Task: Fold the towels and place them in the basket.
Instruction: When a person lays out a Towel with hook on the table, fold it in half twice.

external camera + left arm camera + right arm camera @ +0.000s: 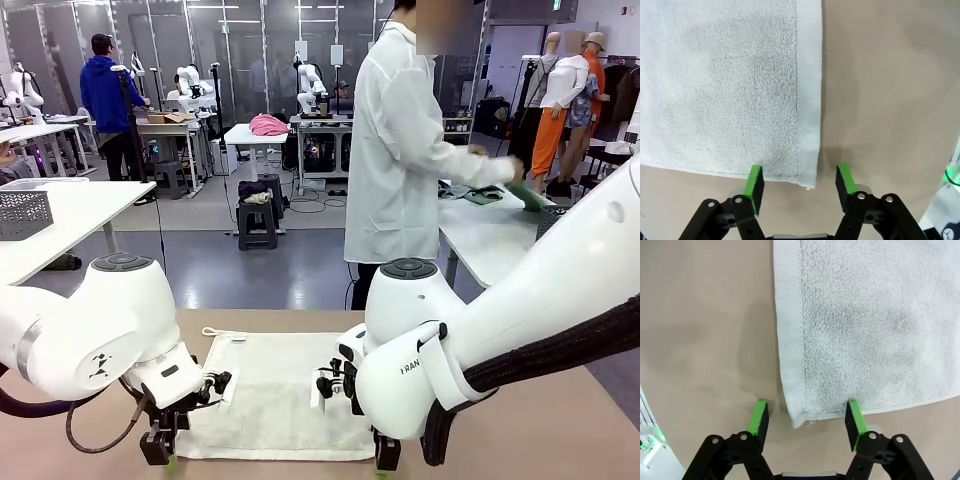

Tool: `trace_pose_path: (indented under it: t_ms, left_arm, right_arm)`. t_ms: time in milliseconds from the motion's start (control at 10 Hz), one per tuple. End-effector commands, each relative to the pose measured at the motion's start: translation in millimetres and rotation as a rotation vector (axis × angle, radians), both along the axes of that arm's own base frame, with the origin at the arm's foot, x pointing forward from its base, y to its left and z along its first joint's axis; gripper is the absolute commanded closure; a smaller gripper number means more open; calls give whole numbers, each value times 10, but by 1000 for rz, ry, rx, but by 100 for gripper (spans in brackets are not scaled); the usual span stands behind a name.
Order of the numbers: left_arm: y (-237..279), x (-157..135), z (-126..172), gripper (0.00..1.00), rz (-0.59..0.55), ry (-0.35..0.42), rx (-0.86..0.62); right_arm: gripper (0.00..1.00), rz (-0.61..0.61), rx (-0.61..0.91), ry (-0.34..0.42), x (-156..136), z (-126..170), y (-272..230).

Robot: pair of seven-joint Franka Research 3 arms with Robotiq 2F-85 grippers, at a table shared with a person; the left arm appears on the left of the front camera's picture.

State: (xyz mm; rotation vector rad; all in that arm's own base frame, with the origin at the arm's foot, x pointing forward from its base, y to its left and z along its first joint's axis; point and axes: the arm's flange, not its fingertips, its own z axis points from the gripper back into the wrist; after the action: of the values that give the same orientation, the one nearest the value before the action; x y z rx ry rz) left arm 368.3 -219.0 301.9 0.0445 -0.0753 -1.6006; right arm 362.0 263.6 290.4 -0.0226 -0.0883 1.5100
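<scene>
Lying flat on the tabletop, the off-white towel is flanked at its near corners by the left pincer and right pincer. Left wrist: jaws are parted astride a towel corner, nothing clamped. Right wrist: likewise parted astride the other corner.

The towel is nubbly, matt terry cloth; the table is smooth and matt.

Tan tabletop up front, grey floor beyond, white tables at both sides, black stool mid-room, dark back wall panels, possibly glass, evenly lit.
</scene>
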Motion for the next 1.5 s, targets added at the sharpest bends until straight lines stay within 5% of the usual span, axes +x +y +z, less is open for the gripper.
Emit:
trace_pose_path:
  t_ms: [0,400,500,700,1400]
  left_arm:
    - [-65,57,-38,44,16,-32,28]
    - [-54,79,-4,50,7,-31,10]
    - [-50,88,-4,70,7,-39,13]
    - [-60,99,0,77,5,-30,10]
    - [-7,123,-32,77,10,-6,23]
  right_arm:
    - [39,-22,-2,-25,16,-38,67]
    - [39,-18,-3,-3,38,-21,103]
    - [57,-12,-10,-8,42,-10,106]
    - [57,-28,-14,4,51,8,122]
    - [57,-25,-22,15,67,-9,109]
